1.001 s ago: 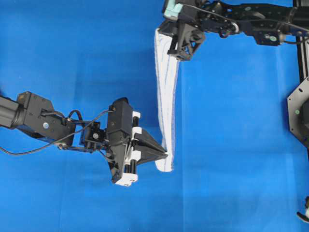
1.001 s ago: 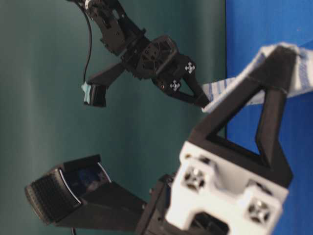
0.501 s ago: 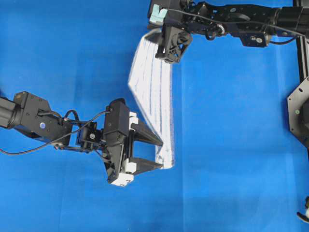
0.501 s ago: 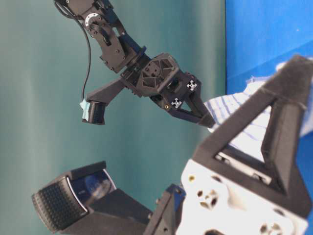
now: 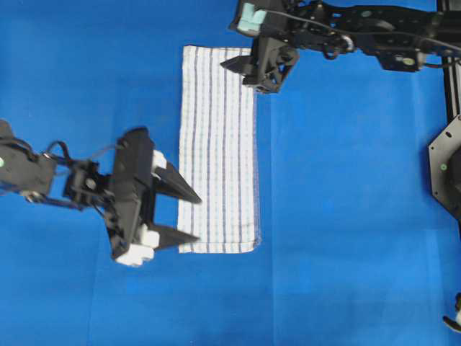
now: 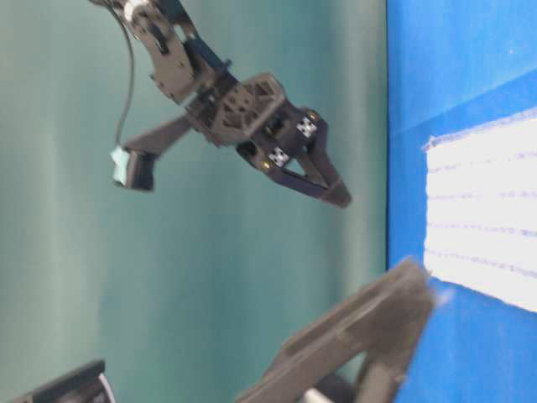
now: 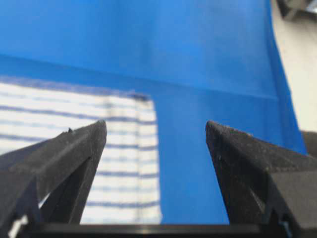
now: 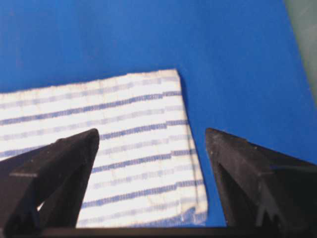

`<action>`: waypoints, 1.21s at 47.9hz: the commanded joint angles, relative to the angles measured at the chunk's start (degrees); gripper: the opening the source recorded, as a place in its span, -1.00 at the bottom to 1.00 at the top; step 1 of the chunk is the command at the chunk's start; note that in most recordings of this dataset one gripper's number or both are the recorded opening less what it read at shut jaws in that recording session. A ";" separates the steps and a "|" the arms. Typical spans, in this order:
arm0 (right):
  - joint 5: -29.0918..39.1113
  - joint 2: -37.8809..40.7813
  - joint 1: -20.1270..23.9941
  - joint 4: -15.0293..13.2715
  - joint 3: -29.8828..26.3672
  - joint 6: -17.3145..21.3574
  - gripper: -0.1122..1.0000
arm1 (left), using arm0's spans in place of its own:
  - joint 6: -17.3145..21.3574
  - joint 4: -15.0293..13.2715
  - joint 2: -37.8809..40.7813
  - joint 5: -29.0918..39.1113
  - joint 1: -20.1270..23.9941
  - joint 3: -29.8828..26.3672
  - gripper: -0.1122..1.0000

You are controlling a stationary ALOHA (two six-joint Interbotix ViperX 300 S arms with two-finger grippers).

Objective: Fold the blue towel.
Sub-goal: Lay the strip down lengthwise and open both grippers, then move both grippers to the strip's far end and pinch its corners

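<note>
the blue towel (image 5: 218,148) lies flat on the tabletop (image 5: 346,216) — thin, limp, light cloth, best pinched at corners. left claw (image 5: 186,215) and right claw (image 5: 248,74) both gape, empty.

Bright, even light — soft shadows, motion-blurred left gripper (image 5: 189,215), defocused wrist-view fingers.

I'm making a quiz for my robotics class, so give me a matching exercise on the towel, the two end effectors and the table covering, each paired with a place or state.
Things:
1. blue towel
2. left end effector
3. right end effector
4. table covering

Places or states:
A. open, at the towel's top right corner
B. plain solid blue, under everything
C. lying flat, held by nothing
D. open, beside the towel's lower left edge

Pairs: 1-C, 2-D, 3-A, 4-B
</note>
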 commanded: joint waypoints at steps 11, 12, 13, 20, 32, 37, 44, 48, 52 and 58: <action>-2.29 -11.78 -0.26 0.18 8.35 1.05 0.78 | 5.36 0.35 -8.09 1.76 9.40 4.31 0.56; -2.64 -12.30 -0.26 0.35 9.05 1.23 0.78 | 5.89 0.35 -8.26 1.76 10.28 4.57 0.56; -2.99 -12.92 -0.26 0.44 9.76 1.41 0.78 | 6.50 0.35 -8.61 1.76 10.99 4.83 0.56; -4.92 -16.44 -0.35 0.97 13.71 2.81 0.78 | 11.43 0.35 -9.76 1.76 14.94 6.15 0.56; -6.68 -17.14 -0.35 1.05 15.47 5.01 0.77 | 14.77 0.35 -9.23 1.76 19.86 6.33 0.56; -7.29 -16.44 -0.44 1.05 15.12 4.92 0.77 | 14.94 0.35 -8.53 1.49 20.74 5.98 0.56; -8.00 -14.94 -1.23 1.05 14.50 5.01 0.77 | 15.47 0.44 -7.21 1.49 22.41 5.01 0.56; -8.96 -13.45 -1.93 1.14 14.24 5.10 0.77 | 16.70 0.53 -5.80 1.32 24.61 4.57 0.56; -10.46 -11.43 -2.37 1.67 13.89 5.10 0.77 | 18.19 0.53 -3.60 0.26 27.51 3.96 0.56; -13.10 -7.21 -3.08 3.16 13.45 5.10 0.77 | 18.90 0.53 0.09 -1.93 31.11 2.90 0.56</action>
